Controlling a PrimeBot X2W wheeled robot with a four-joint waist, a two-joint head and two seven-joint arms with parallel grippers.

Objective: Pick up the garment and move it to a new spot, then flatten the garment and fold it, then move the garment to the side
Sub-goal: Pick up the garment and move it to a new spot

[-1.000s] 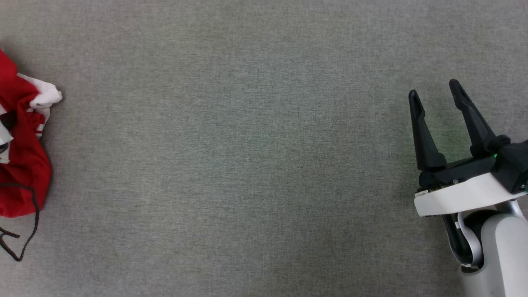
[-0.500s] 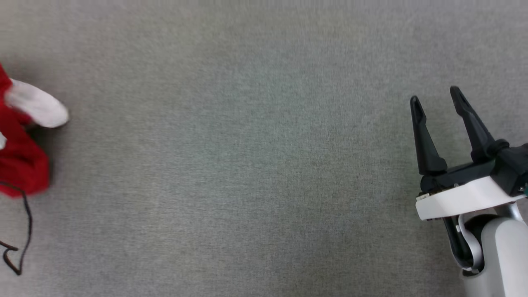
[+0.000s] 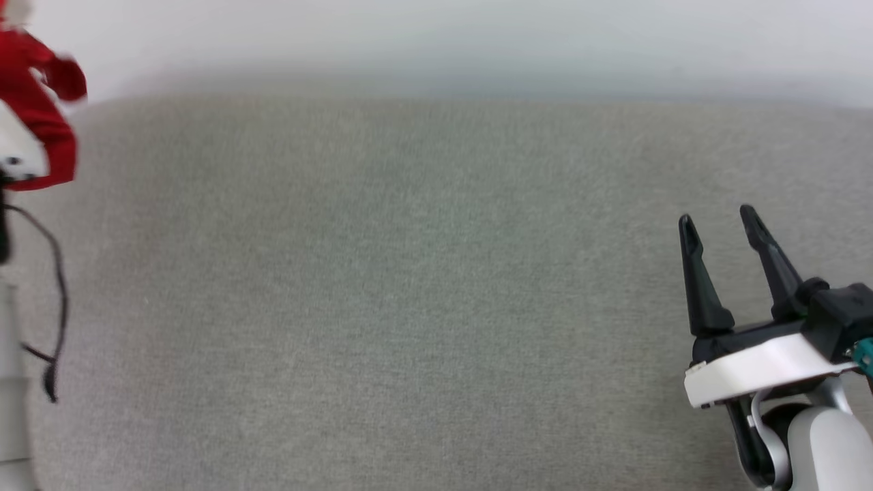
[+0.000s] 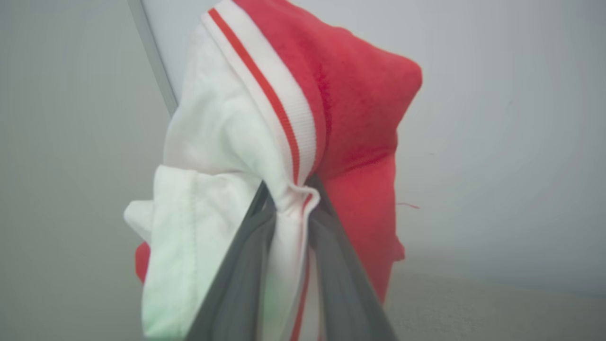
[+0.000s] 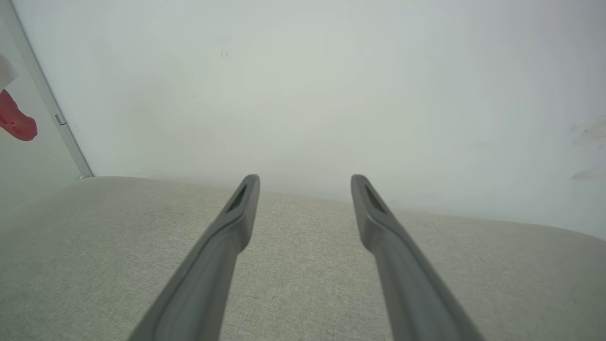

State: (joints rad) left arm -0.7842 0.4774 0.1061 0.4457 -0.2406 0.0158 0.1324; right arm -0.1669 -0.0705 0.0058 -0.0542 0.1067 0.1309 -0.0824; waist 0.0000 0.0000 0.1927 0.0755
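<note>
Moved: the garment lay bunched on the grey tabletop at the left edge of the head view a second ago. It now shows blurred in the upper left corner, partly against the white wall. (The head camera has tilted as well, so the whole picture has shifted and the strip of wall along the top is new.)

Left end effector: its fingers are drawn narrow and pinch a fold of white cloth with red-and-white striped trim.

Garment, left wrist view: it hangs bunched around the two fingers, white panel on that view's left and red cloth on its right. It is clear of the tabletop, which shows low at that view's right.

Right end effector: its fingers are spread wide with nothing between them and touch nothing, over the right side of the tabletop. The spread is the same as a second ago.

Right wrist view: the spread fingers point at the wall above the tabletop's far edge. A scrap of red garment shows at the left border.

Black cable: it loops down at the left edge, below the garment.
</note>
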